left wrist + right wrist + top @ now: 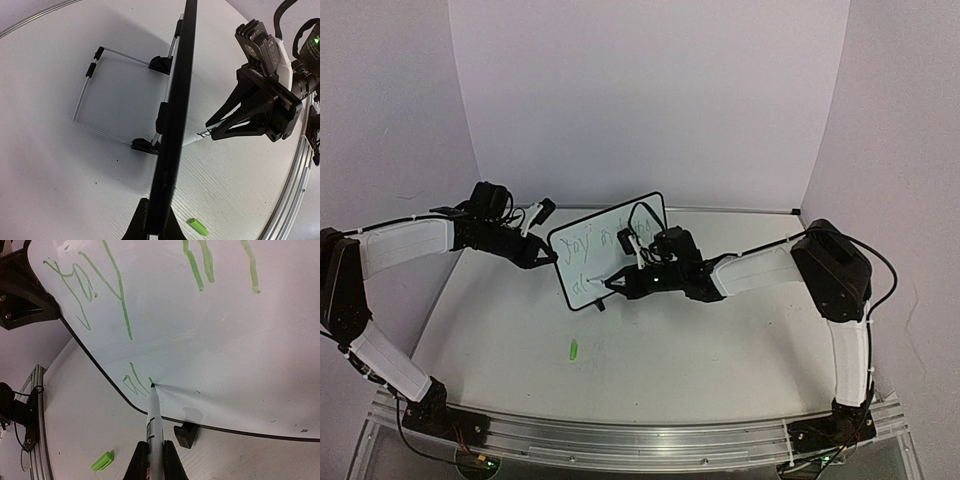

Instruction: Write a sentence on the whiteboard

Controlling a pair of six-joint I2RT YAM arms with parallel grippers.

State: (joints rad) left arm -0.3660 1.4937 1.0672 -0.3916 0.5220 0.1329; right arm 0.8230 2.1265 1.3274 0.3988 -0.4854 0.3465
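Left gripper clamps the nine o'clock edge of the whiteboard, which stands on the table. A green cap lies at the board's six o'clock. The sentence runs green in two lines. Right gripper, jaws closed on a marker, presses its tip near the seven o'clock corner.

I see a white tabletop boxed in by plain pale wall panels. An aluminium rail runs along its near edge.
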